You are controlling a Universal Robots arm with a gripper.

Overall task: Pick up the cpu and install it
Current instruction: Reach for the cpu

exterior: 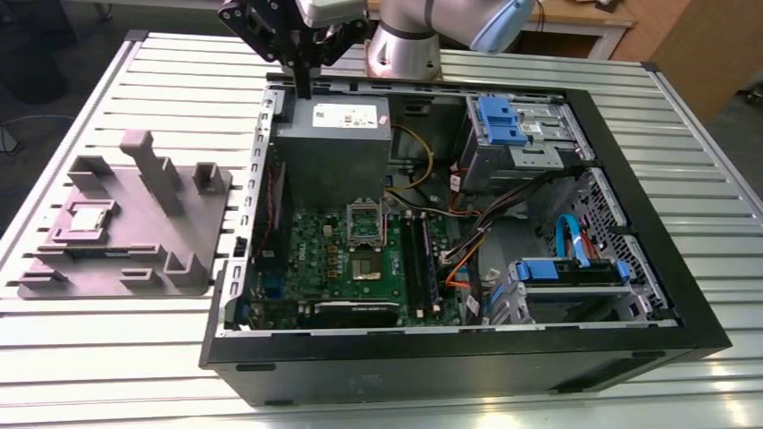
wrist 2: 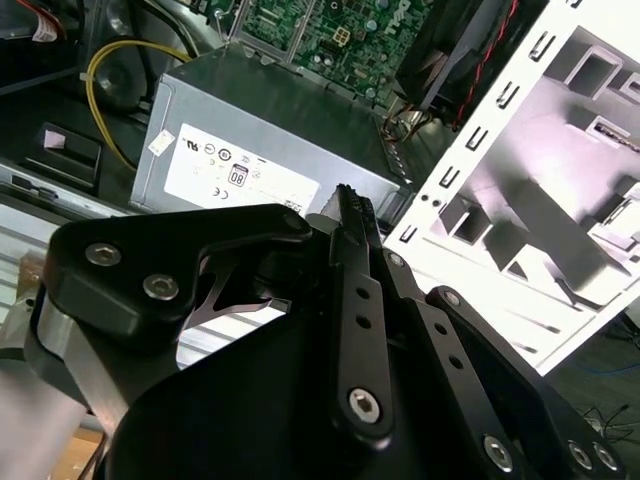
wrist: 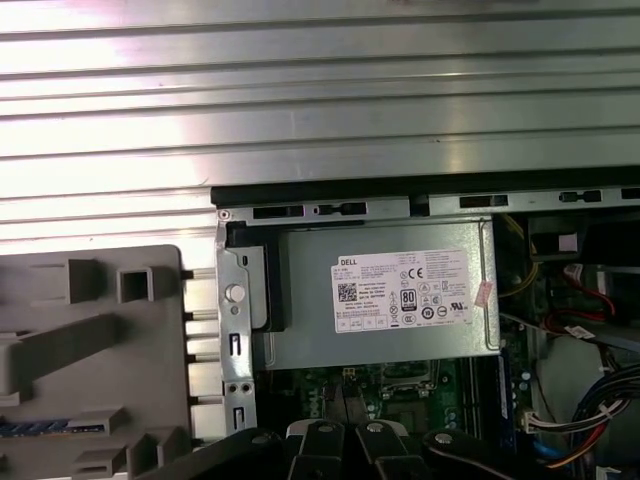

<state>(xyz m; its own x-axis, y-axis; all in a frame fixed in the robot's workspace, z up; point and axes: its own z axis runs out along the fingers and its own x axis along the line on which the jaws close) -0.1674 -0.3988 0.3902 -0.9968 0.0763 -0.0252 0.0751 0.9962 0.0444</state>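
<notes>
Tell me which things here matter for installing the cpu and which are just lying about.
For the job: cpu on the grey tray, green motherboard, gripper.
Just there: grey labelled box, blue drive bracket, yellow cable.

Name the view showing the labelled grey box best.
The first wrist view: the grey box faces the camera, label whole. The exterior view shows it obliquely; the second wrist view shows it slanted, partly behind the gripper.

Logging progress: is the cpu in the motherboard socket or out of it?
Out: the cpu lies on the grey tray beside the computer case.
</notes>
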